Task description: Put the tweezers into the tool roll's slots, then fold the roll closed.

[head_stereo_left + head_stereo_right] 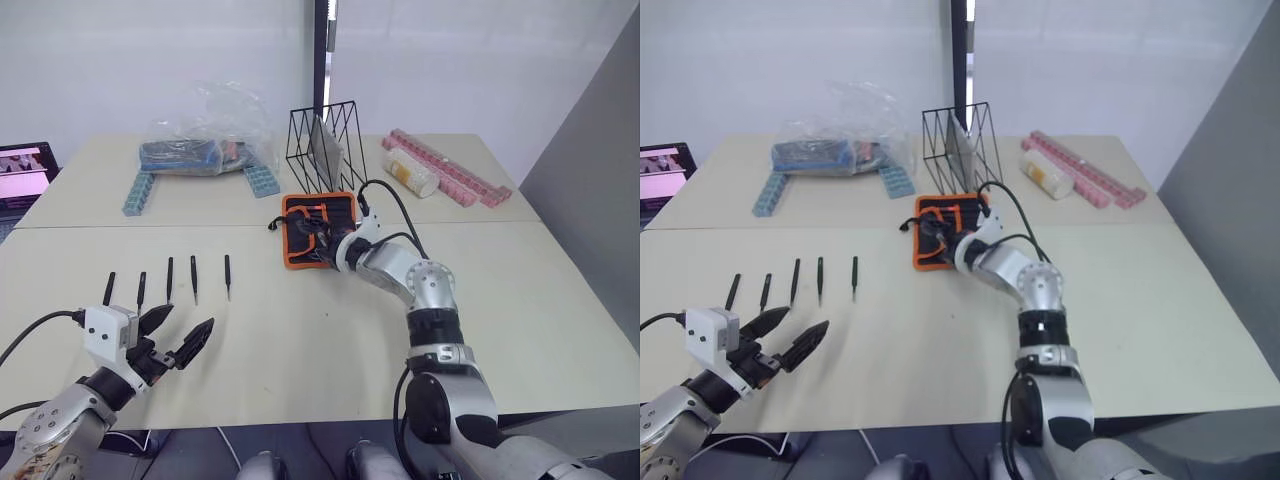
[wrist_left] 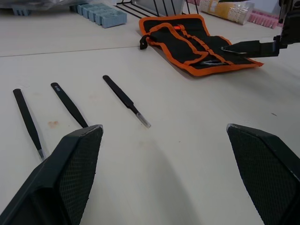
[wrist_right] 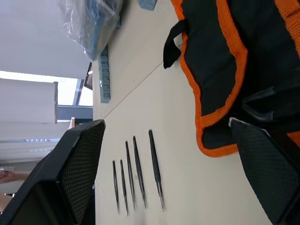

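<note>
Several slim black tweezers (image 1: 169, 279) lie side by side in a row on the table's near left part, with their points toward me. My left gripper (image 1: 180, 330) hovers open just in front of that row, holding nothing; its wrist view has the nearest tweezers (image 2: 124, 99) between its fingers (image 2: 70, 173). The tool roll (image 1: 318, 230), black with orange edging, lies rumpled at the table's middle, its strap to the left. My right gripper (image 1: 323, 244) is open and low over the roll's front edge. In the right wrist view, one finger (image 3: 267, 168) is over the roll (image 3: 215, 61).
A black wire rack (image 1: 325, 145) stands right behind the roll. A clear plastic bag (image 1: 205, 140) and two blue toothed bars (image 1: 138, 192) sit at the back left. Pink strips (image 1: 455, 170) and a bottle (image 1: 410, 172) lie at the back right. A screen (image 1: 25, 170) is past the left edge.
</note>
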Robot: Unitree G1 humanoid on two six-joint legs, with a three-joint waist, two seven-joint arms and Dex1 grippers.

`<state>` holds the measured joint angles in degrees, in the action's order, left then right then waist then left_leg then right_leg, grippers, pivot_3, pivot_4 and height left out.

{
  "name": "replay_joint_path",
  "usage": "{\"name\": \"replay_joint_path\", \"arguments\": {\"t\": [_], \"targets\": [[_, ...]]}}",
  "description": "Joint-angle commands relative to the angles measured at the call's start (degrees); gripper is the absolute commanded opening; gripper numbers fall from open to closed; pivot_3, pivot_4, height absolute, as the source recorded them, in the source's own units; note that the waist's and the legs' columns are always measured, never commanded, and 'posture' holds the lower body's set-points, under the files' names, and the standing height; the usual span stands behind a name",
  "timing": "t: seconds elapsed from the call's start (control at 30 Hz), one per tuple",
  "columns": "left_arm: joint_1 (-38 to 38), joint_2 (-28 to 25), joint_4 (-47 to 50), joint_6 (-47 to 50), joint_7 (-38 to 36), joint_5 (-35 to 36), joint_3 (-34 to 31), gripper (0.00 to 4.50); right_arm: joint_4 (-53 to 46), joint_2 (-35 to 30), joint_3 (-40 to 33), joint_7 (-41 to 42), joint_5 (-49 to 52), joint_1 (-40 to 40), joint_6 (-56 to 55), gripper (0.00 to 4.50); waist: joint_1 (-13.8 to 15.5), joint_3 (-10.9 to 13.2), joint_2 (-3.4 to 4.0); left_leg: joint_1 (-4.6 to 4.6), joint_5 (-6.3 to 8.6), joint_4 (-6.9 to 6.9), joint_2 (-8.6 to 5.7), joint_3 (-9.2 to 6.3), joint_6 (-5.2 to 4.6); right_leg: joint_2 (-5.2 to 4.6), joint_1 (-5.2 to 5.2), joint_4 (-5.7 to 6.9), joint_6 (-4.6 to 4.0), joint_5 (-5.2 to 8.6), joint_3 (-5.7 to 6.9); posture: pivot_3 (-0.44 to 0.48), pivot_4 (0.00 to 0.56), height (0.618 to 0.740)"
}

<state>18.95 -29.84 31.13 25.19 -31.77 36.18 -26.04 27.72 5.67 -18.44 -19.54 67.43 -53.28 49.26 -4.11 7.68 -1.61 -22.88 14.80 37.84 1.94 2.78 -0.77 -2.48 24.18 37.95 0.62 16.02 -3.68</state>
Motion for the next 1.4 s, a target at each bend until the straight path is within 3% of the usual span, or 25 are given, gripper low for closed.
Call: {"name": "replay_joint_path", "arguments": {"t": [0.03,0.23,0.4,0.8,1.4], "targets": [[0.04,-0.51,2.37,-0.31,0.33,0.83,-1.46,4.49,3.43,3.02,0.31,4.22,-3.08,-2.94,-2.73,4.5,0.09,0.0,0.0,0.0,0.0,0.0,0.01,0.0,0.0,0.0,0.0,0.0,0.0,0.0,0.02,0.0,0.15,0.737],[-0.18,-0.78,2.63,0.16,0.67,0.98,-1.66,4.49,17.21,1.84,1.06,12.95,-13.13,-5.74,-10.85,4.5,0.18,0.0,0.0,-0.03,0.0,0.0,-0.02,0.0,0.0,-0.03,-0.03,0.0,0.0,0.0,0.04,0.0,0.15,0.737],[-0.2,-0.95,3.02,0.38,0.94,1.2,-1.77,4.49,20.47,2.56,0.19,16.34,-16.71,-7.63,-13.33,4.5,0.13,0.0,0.0,0.03,-0.01,0.0,0.0,0.0,0.02,-0.03,-0.03,0.01,-0.02,-0.01,0.03,0.0,0.15,0.737],[-0.96,-1.09,2.69,0.49,0.89,1.38,-1.24,4.49,16.71,0.82,-5.5,14.5,-17.14,-8.71,-11.08,4.5,0.15,0.0,0.0,-0.04,-0.01,-0.01,0.0,-0.05,0.02,-0.1,-0.02,0.05,-0.03,-0.02,0.05,0.0,0.15,0.737],[-1.96,-0.91,2.95,0.81,1.16,1.46,-1.2,4.49,13.24,2.84,-4.24,13.56,-21.17,-5.82,-9.83,4.5,0.14,0.0,0.0,-0.06,-0.01,-0.01,0.0,-0.05,0.02,-0.09,0.0,0.06,-0.03,-0.02,0.06,0.0,0.15,0.737]]}}
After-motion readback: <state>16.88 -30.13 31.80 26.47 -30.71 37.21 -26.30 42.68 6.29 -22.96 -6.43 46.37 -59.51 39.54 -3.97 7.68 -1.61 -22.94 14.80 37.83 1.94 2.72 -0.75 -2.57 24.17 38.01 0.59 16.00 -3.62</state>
